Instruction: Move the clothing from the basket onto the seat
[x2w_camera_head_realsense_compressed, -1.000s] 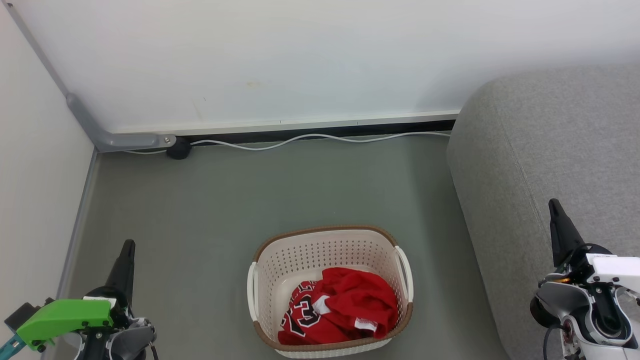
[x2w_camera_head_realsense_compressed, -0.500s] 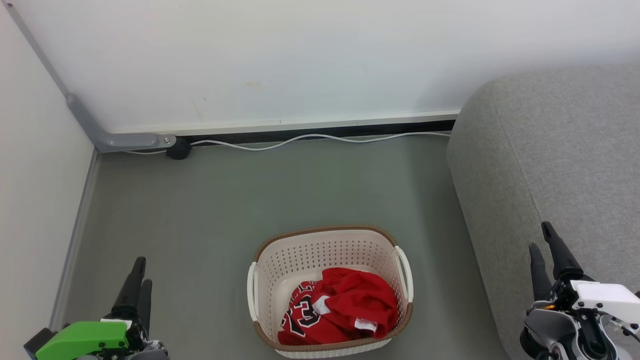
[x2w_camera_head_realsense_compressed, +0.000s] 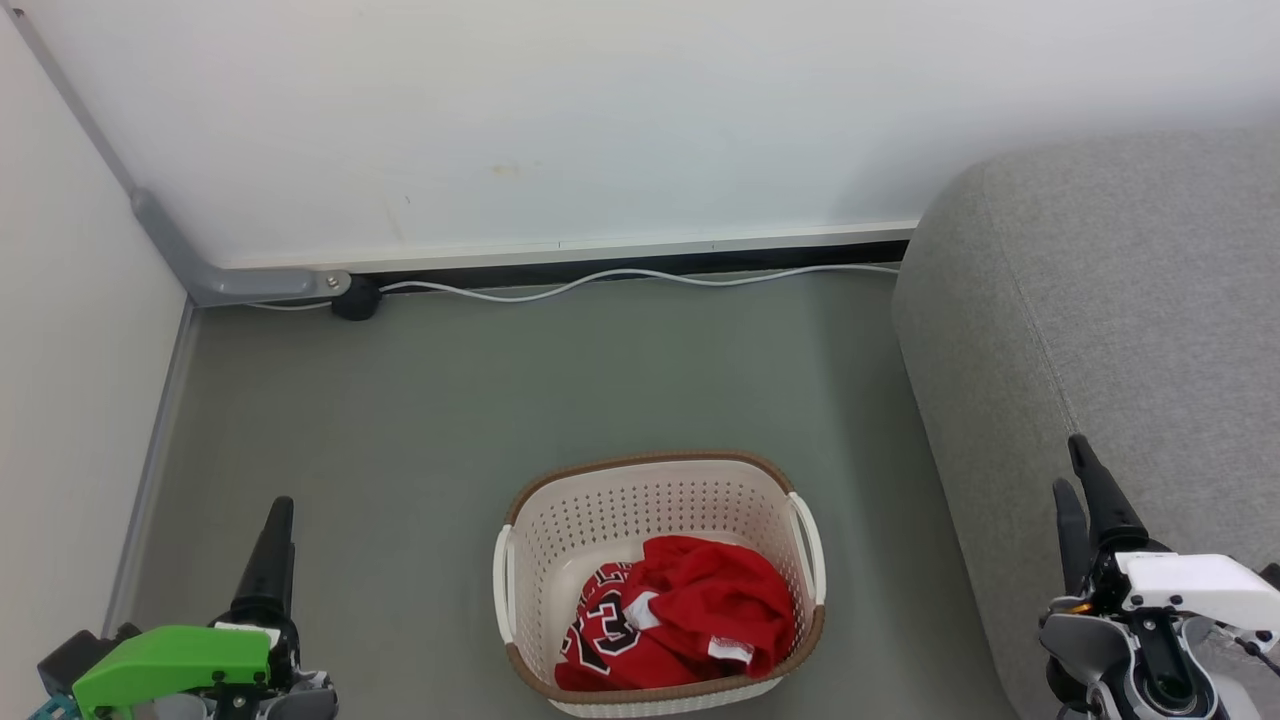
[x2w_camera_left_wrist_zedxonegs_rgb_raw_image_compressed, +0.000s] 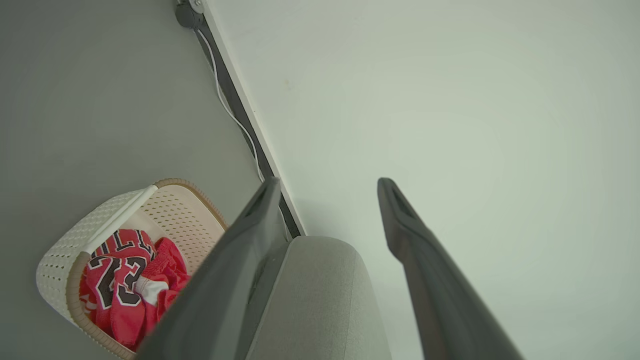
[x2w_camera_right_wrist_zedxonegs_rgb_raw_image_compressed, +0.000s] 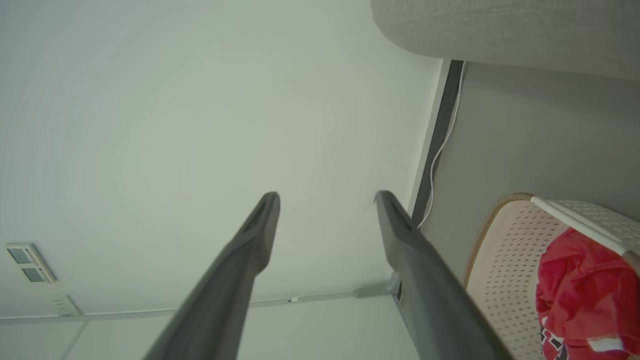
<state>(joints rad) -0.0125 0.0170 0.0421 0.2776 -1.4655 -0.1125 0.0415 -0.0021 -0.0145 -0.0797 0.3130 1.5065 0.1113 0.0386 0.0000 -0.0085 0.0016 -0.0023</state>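
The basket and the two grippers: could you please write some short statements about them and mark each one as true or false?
1. The clothing lies inside the basket. True.
2. The left gripper is shut on the clothing. False: the left gripper is open and holds nothing.
3. In the head view, the seat is to the right of the basket. True.
4. The basket stands on the seat. False: it stands on the floor, beside the seat.
5. The right gripper is open, its fingers apart. True.
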